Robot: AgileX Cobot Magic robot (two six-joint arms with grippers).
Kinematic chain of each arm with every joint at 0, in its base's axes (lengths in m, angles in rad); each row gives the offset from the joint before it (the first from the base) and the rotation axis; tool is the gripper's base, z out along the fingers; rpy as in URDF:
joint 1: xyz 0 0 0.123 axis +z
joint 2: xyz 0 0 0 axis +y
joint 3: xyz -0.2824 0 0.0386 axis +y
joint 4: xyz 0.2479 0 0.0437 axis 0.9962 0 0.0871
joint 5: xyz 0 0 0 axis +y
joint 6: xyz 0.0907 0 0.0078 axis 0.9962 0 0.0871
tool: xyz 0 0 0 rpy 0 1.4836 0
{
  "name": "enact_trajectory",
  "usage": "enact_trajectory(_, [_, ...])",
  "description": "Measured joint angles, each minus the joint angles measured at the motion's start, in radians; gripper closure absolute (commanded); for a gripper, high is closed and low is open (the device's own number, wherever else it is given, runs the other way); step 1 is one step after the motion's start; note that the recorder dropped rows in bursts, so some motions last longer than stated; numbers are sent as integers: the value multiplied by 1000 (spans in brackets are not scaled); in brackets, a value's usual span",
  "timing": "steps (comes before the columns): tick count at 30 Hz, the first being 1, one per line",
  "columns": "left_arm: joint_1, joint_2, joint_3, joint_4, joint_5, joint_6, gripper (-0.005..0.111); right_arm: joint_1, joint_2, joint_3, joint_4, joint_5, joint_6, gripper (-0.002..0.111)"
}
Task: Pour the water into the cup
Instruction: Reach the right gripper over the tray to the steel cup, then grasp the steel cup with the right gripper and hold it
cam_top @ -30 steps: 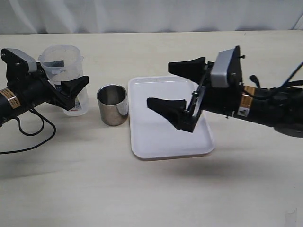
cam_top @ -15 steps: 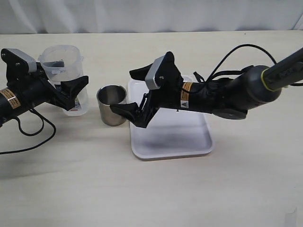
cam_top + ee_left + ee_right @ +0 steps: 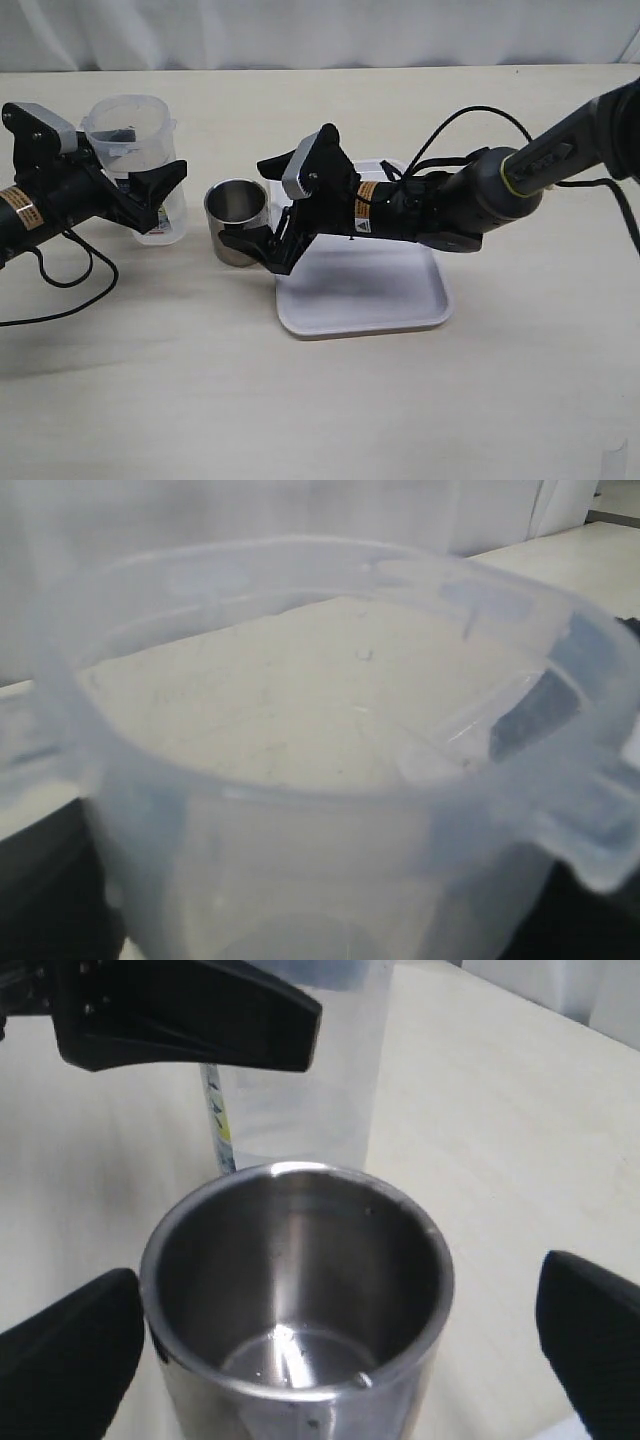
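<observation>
The cup (image 3: 238, 222) stood left of the pale tabletop's (image 3: 200, 380) middle, inside the right gripper's (image 3: 243, 201) wide-spread jaws; the left gripper (image 3: 148, 160) straddled the plastic container (image 3: 132, 125), its clamp unclear, label print unreadable

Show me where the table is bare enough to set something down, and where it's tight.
Free: the table in the foreground before the tray, and the stretch right of the tray. Tight: container, cup, open right gripper straddling it.

The table (image 3: 320, 400) carries the cup (image 3: 232, 215), a plastic container (image 3: 125, 125) and a white tray (image 3: 380, 292).
</observation>
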Motion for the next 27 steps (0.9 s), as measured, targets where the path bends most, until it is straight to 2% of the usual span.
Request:
enact_trajectory(12, [0,0,0,0,0,0,107,25,93,-72,5,4,0,8])
enact_trajectory(18, [0,0,0,0,0,0,107,25,114,-72,83,1,0,8])
enact_trajectory(27, [0,0,0,0,0,0,107,25,130,-74,105,-99,0,8])
